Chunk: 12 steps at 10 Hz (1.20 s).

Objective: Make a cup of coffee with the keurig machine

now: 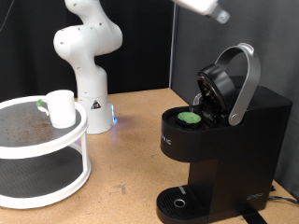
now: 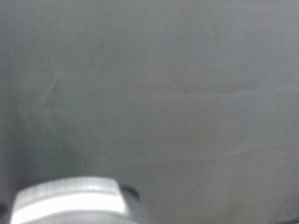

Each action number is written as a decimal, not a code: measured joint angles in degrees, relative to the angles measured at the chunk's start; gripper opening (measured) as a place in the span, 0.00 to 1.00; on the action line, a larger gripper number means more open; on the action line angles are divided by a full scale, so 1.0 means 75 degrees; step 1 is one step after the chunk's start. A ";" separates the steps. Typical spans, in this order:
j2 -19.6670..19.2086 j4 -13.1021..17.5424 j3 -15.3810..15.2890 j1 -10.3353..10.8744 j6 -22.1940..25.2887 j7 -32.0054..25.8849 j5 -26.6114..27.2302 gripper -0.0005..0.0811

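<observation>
The keurig machine [image 1: 224,140] stands at the exterior view's right with its grey-silver lid handle [image 1: 245,84] raised and the lid open. A small dark pod with a green top [image 1: 191,118] sits in the open chamber. The white cup [image 1: 62,107] stands on the top tier of a round shelf at the exterior view's left, far from the machine. The round drip tray [image 1: 177,201] at the machine's base has nothing on it. Only part of my hand [image 1: 204,8] shows, at the exterior view's top edge above the machine; a grey fingertip is visible at its end. The wrist view shows a blurred grey surface.
A white two-tier round shelf [image 1: 56,154] with dark mesh tiers stands at the exterior view's left. The robot's white base [image 1: 89,103] is behind it. A pale grey rounded shape [image 2: 70,201] sits at the wrist view's edge; I cannot tell what it is.
</observation>
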State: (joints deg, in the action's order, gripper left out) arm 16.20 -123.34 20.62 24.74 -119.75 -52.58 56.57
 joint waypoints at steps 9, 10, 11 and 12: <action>-0.0801 0.0706 -0.1657 0.0454 -0.1408 0.1368 -0.0395 0.99; -0.0938 0.0800 -0.1812 0.0508 -0.1555 0.1521 -0.0458 0.99; -0.1088 0.0912 -0.1955 0.0553 -0.1612 0.1644 -0.0477 0.99; -0.1249 0.1045 -0.2080 0.0596 -0.1626 0.1796 -0.0555 0.99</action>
State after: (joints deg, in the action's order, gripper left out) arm 6.83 -115.51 5.02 29.21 -131.94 -39.11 52.41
